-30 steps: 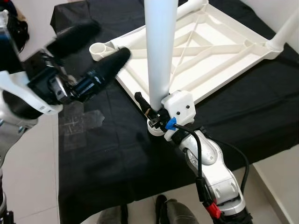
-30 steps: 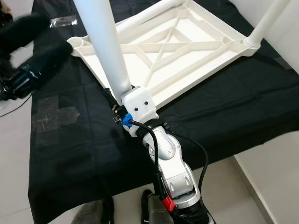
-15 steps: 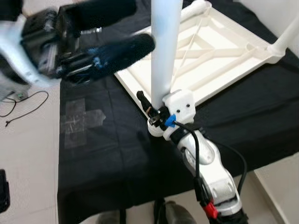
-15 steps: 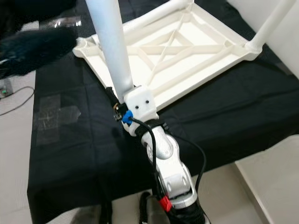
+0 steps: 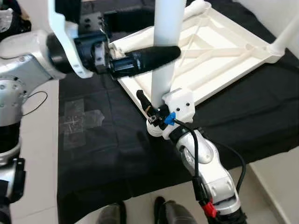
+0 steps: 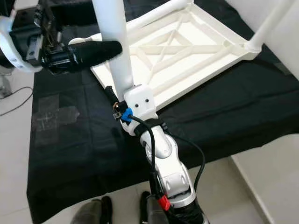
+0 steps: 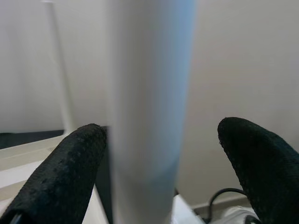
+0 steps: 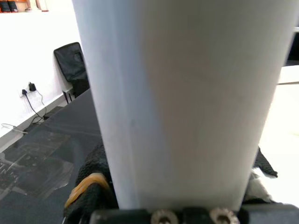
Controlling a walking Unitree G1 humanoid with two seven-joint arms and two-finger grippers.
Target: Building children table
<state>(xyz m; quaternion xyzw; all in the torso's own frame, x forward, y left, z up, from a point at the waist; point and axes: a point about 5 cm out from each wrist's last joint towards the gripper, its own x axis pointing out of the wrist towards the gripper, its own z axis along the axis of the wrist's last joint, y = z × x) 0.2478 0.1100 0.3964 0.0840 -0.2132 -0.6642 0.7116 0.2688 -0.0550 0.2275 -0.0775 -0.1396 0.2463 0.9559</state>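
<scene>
R claw (image 5: 150, 108) pinches leg (image 5: 164, 60) base, axis upright nr worktop (image 5: 103, 140) front edge; L claw (image 7: 163, 154) spread, straddling leg mid-shaft.

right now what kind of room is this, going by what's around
Probably a room in a home set up for putting furniture together. An upturned white table top lies on a black cloth over pale floor tiles, and a black chair stands by a white wall with a cable.

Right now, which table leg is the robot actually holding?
The upright white leg at the near corner: the right tool grips its base, and the left tool straddles it higher up. The far-right leg stands untouched.
</scene>
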